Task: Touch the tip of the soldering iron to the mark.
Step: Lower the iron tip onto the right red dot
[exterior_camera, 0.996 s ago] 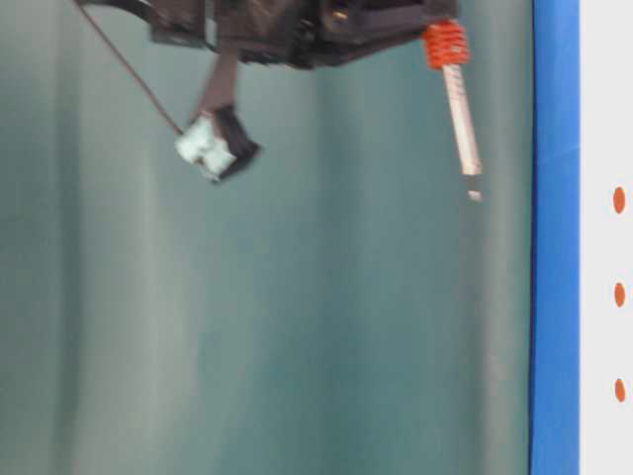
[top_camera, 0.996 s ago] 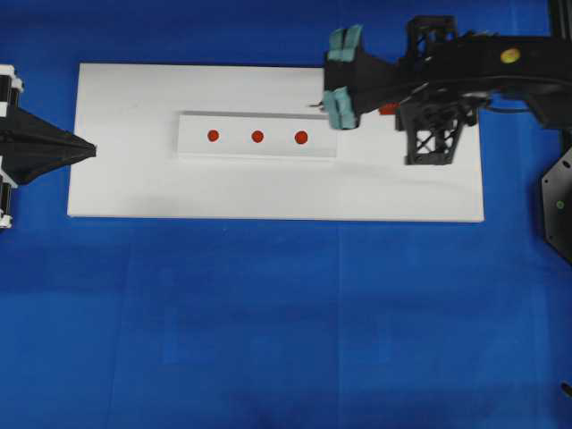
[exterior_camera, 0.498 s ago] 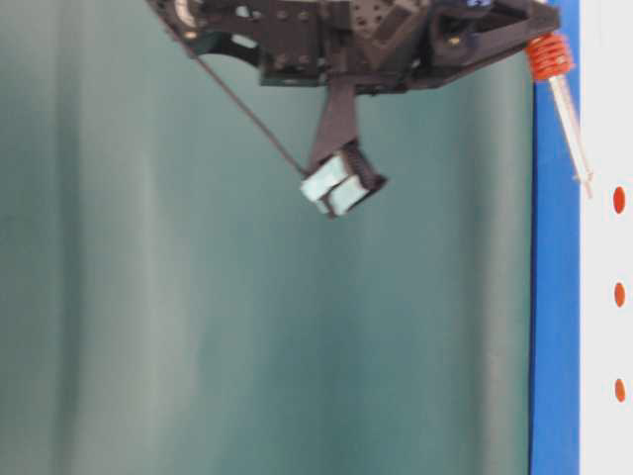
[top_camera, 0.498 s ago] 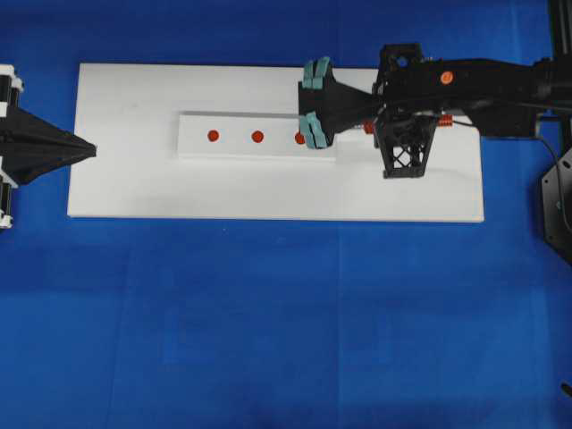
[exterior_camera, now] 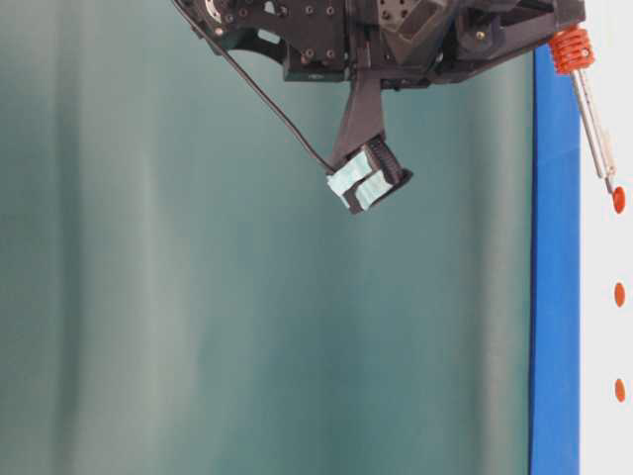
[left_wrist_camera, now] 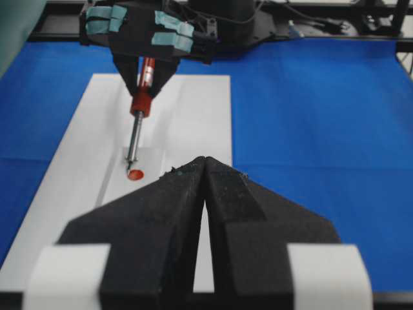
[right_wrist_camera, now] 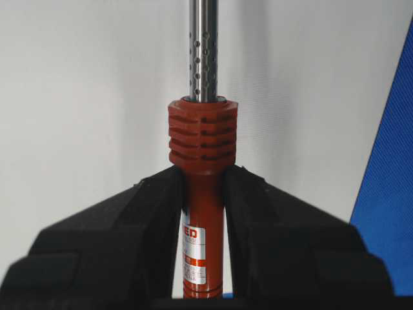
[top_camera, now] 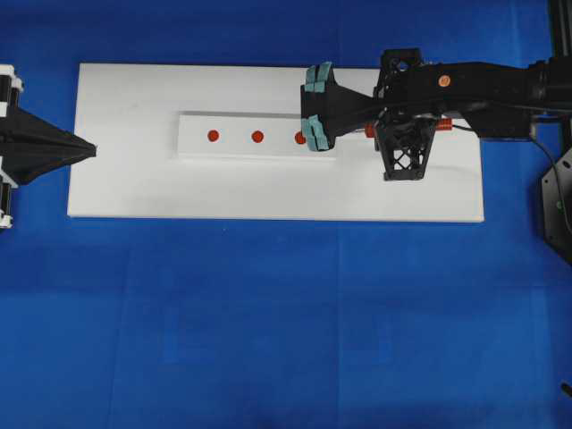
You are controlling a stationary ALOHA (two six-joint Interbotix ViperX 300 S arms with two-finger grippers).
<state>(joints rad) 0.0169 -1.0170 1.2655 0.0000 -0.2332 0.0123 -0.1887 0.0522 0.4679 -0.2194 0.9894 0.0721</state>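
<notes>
The soldering iron [left_wrist_camera: 138, 110] has descended, silver tip at the red mark [left_wrist_camera: 135, 174].

text: "ED" (partly hidden) | on: soldering iron [right_wrist_camera: 200, 213] handle label

The soldering iron [right_wrist_camera: 202, 213] has an orange-red ribbed handle with a white label band and a silver shaft dotted with small holes. The desk [top_camera: 268, 313] is covered in deep blue, carrying a white board [top_camera: 125, 188] with a paler strip [top_camera: 234, 147] bearing three red-orange dots. The right tool [right_wrist_camera: 203, 194] is black, with what look like teal-green tape patches.
</notes>
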